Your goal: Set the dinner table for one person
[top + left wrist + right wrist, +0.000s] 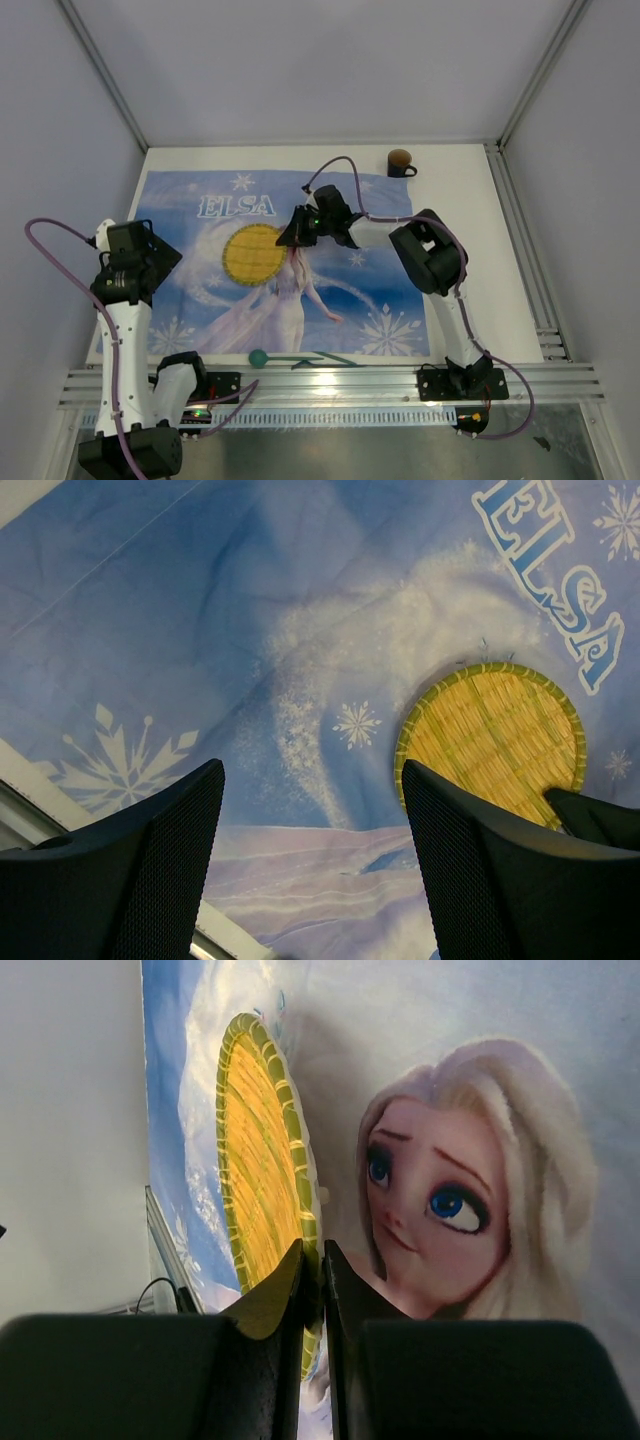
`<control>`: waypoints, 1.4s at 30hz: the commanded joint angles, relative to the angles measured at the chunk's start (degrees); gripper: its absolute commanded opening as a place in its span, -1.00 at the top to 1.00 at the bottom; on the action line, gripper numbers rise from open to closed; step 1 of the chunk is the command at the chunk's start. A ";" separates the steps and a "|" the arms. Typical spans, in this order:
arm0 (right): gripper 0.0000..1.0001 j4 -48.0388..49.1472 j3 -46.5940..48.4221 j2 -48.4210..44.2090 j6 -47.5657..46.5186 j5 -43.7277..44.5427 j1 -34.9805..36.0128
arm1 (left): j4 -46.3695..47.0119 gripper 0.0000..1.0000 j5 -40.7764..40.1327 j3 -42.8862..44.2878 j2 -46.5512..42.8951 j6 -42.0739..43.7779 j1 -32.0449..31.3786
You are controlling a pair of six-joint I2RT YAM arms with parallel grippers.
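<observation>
One mat (252, 254), one mug (401, 162), one cloth (190, 230)

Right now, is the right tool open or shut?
Shut: the right tool pinches the green rim of the woven mat, seen in the right wrist view.

The dinner table (500, 250) bears a blue ELSA cloth (200, 290) and, at its far right, a mug (400, 162)

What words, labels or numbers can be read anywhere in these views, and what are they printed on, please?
"ELSA": printed in pale outlined letters on the blue cloth, near its far edge, just beyond the round woven yellow mat.
Nothing else is readable: the dark mug shows no lettering in the top view.
</observation>
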 commanded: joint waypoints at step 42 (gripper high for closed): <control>0.19 -0.15 -0.86 -0.02 -3.58 1.16 -1.44 | -2.93 -0.50 1.06 -0.98 -2.96 1.12 0.16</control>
